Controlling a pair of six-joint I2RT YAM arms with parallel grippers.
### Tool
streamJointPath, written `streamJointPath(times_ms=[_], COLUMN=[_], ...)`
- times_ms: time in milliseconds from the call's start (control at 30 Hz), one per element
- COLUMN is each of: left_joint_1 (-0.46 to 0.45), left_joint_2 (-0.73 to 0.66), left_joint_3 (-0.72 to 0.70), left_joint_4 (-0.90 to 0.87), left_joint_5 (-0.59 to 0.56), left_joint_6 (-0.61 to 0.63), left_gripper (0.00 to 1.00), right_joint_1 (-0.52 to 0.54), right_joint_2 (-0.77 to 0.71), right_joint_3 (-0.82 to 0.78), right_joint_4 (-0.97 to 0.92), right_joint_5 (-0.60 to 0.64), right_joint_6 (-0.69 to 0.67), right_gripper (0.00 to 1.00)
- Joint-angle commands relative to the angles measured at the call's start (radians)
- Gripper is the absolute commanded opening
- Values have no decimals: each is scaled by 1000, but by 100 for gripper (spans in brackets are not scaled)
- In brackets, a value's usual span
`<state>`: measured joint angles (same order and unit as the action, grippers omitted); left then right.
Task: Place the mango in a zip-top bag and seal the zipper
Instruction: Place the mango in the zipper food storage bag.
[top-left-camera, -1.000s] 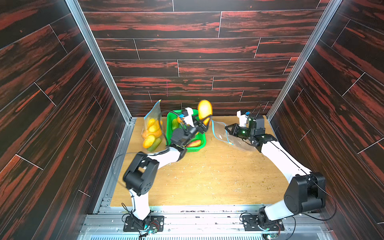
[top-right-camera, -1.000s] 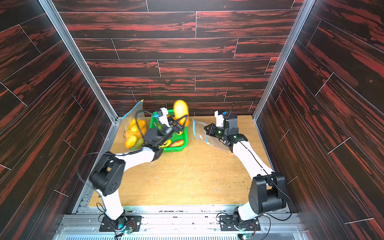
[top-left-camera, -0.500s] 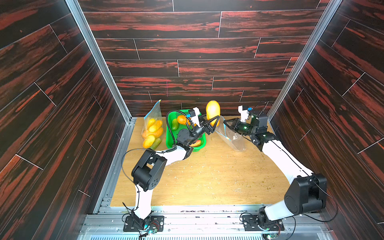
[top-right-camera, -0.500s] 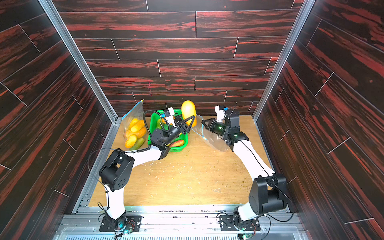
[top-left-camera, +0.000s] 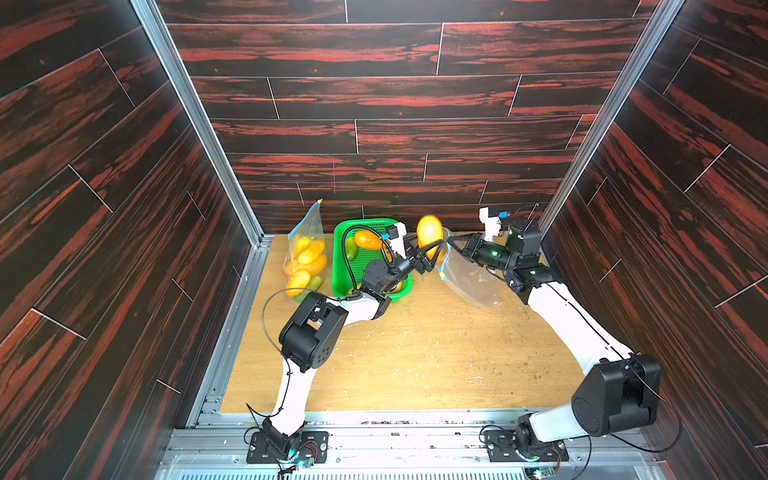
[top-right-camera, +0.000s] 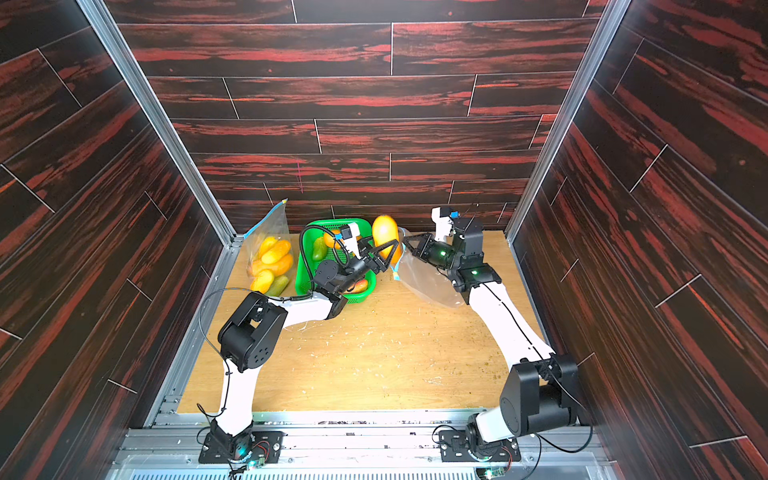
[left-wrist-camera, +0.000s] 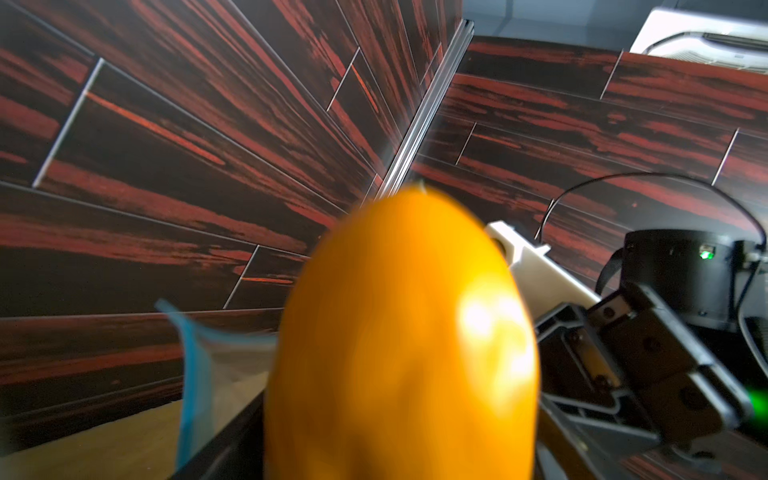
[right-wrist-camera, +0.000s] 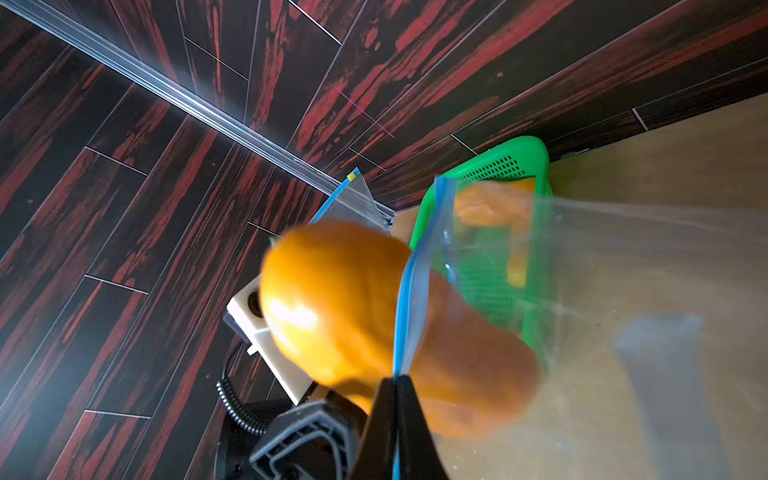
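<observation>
The orange mango (top-left-camera: 429, 230) (top-right-camera: 384, 232) stands upright at the mouth of the clear zip-top bag (top-left-camera: 469, 278) (top-right-camera: 424, 278). My left gripper (top-left-camera: 430, 249) (top-right-camera: 384, 249) reaches up from below, open, its fingers spread on either side of the fruit. The mango (left-wrist-camera: 399, 353) fills the left wrist view, blurred, and hides the fingertips. In the right wrist view the mango (right-wrist-camera: 332, 299) sits halfway past the blue zipper rim, its lower part behind the bag's film (right-wrist-camera: 623, 291). My right gripper (right-wrist-camera: 395, 380) (top-left-camera: 449, 241) is shut on that rim and holds the bag up.
A green basket (top-left-camera: 345, 266) with several fruits stands just left of the left gripper. A second bag (top-left-camera: 305, 257), full of mangoes, leans in the back left corner. Dark wood walls close in on three sides.
The left arm carried the mango right and down to the bag's mouth and its jaws spread. The right gripper lifted the bag's rim up towards the fruit.
</observation>
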<state>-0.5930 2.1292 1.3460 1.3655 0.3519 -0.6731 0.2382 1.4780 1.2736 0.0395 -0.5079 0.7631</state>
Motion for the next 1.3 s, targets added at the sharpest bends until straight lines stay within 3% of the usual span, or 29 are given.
streamJointPath(times_ms=[0,267,300,433,667,867,1000,1100,1200,1267], left_joint_1=[2,20,21,21,22,22,17,16,18,19], left_joint_2=[-45,-93,-94,-98,-142,-119,-86,-81,-98,-116], left_joint_3=[-10,-50,-51,-39,-45,2,31,19,-8,-13], left_joint_4=[47,32,35,47,47,47,31,9,-24,-76], left_joint_5=[-3,-13,-9,-16,-107,-133,-86,-58,-45,-28], left_joint_6=[14,5,2,-32,-16,-26,-25,-8,26,52], left_gripper=[97,100,97,64,50,47,62,87,99,100], right_joint_1=[3,3,3,3,5,5,5,4,4,4], right_joint_2=[-10,2,5,17,33,48,50,53,58,61], right_joint_3=[18,5,2,-16,-32,-53,-53,-47,-45,-46], right_joint_4=[29,60,69,122,167,226,232,234,231,234], right_joint_5=[-12,-12,-16,-34,-56,-85,-79,-75,-71,-68], right_joint_6=[9,33,41,88,134,189,199,204,205,206], right_gripper=[0,0,0,0,0,0,0,0,0,0])
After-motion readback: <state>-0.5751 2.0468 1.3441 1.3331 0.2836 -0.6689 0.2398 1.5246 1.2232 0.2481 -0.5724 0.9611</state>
